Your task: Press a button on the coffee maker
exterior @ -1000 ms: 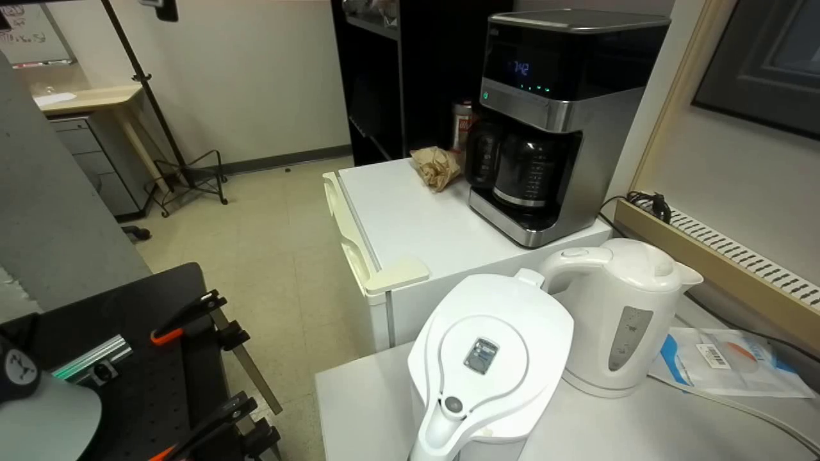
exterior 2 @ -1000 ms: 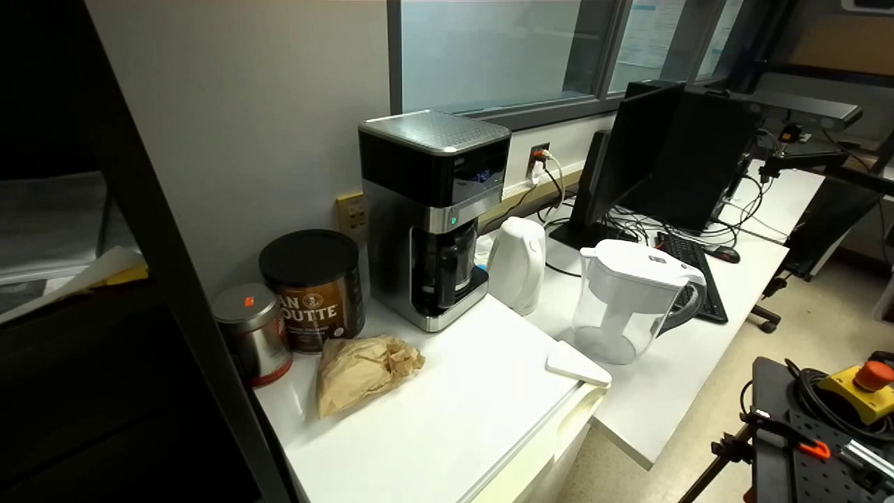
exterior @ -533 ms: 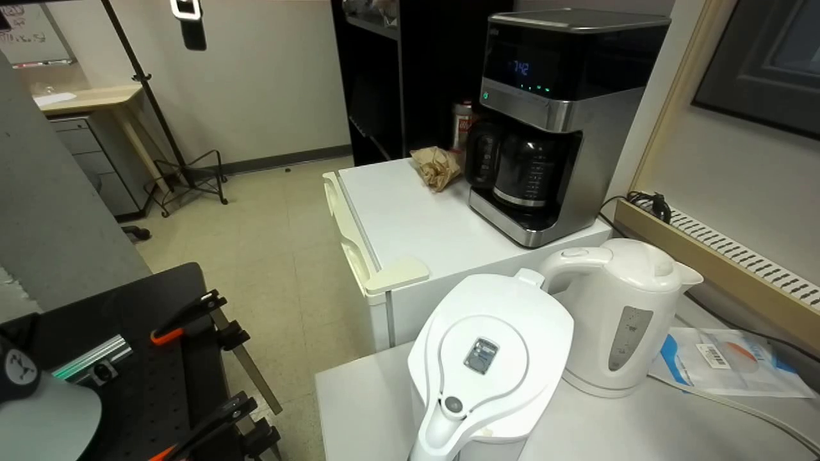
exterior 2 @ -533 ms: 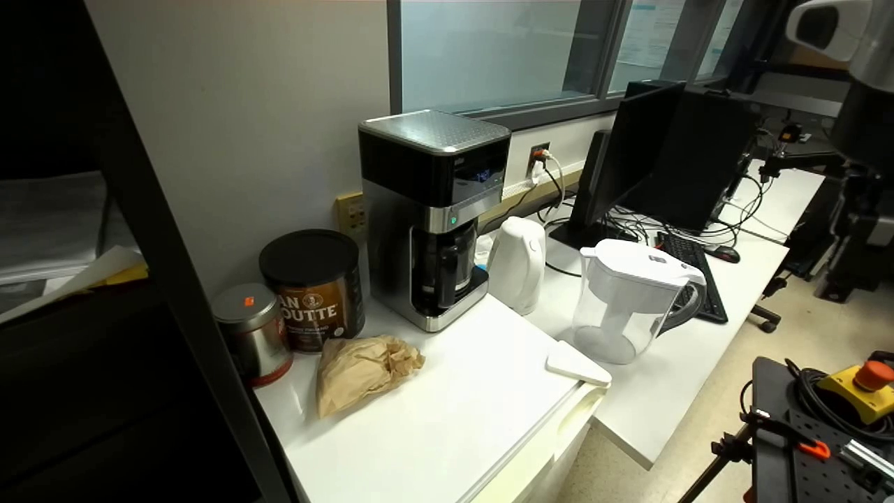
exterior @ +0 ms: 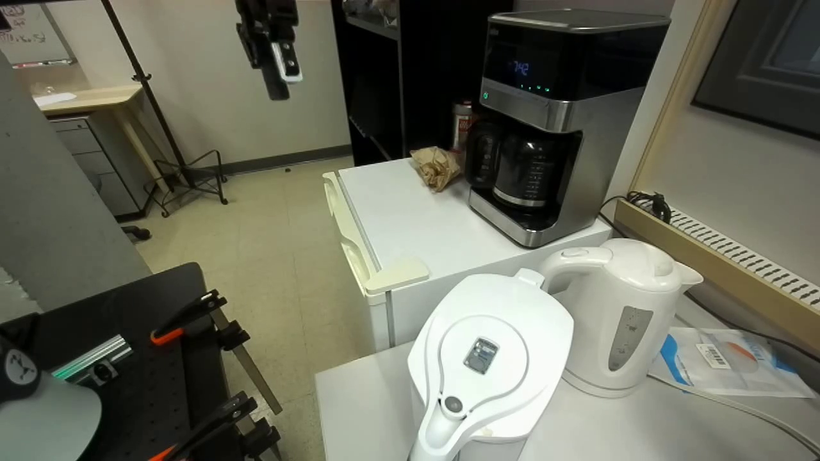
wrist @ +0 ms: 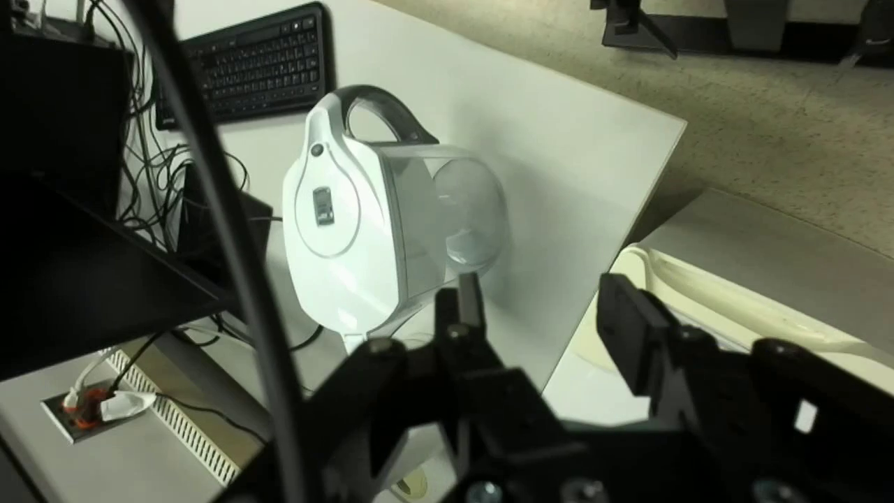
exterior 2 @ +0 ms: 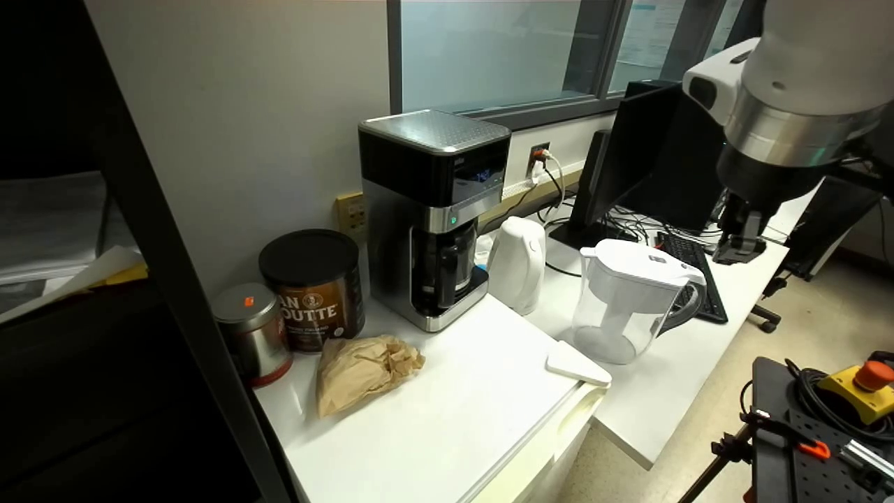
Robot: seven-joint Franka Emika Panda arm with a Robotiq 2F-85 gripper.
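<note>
Coffee maker [exterior: 567, 115] on white surface [exterior: 410, 221]; in an exterior view, well right of the hovering hand [exterior: 283, 88], facing that side. In an exterior view, left of hand, pitcher [exterior 2: 621, 300] and kettle [exterior 2: 515, 265] between. Wrist view: hand spread, nothing held; coffee maker not seen.

White kettle [exterior: 615, 304] stands near a lidded pitcher [exterior: 490, 368]; crumpled paper bag [exterior 2: 367, 376] beside a black-lidded can [exterior 2: 314, 293]
</note>
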